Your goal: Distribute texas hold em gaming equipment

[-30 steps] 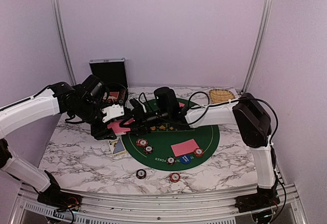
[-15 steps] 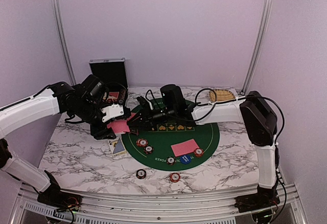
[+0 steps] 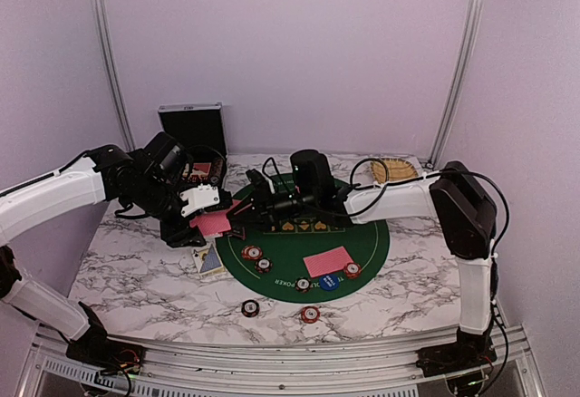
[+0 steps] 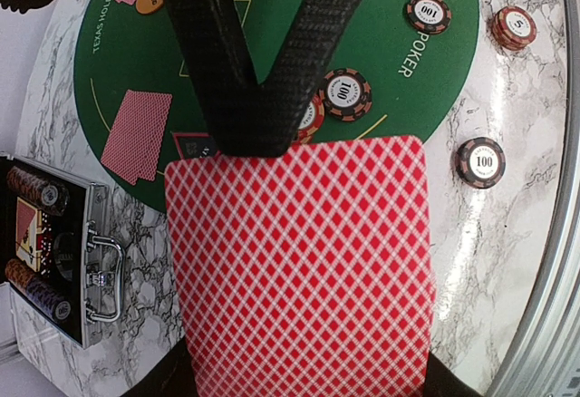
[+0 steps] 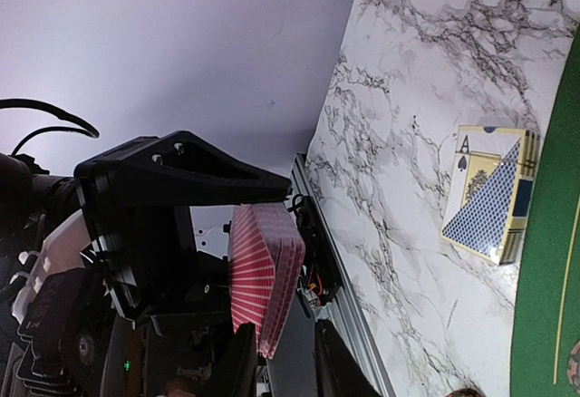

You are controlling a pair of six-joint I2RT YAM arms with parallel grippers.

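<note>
Two grippers meet at the 9 o'clock edge of the green felt [image 3: 362, 234]. Your left gripper [image 4: 258, 139] is clenched on the deck of red-backed cards [image 4: 299, 261], held off the table. Your right gripper [image 5: 288, 365] brackets the deck's lower corner with its fingers [image 5: 240, 370], and I cannot tell whether they grip anything. Step in hand looks like drawing one card; next you need a single-card pinch, then a clean slide toward an undealt seat.

card deck [image 4: 299, 261]: lower edge cut off | black case [image 4: 93, 202]: cropped left (contents partly unseen)
</note>
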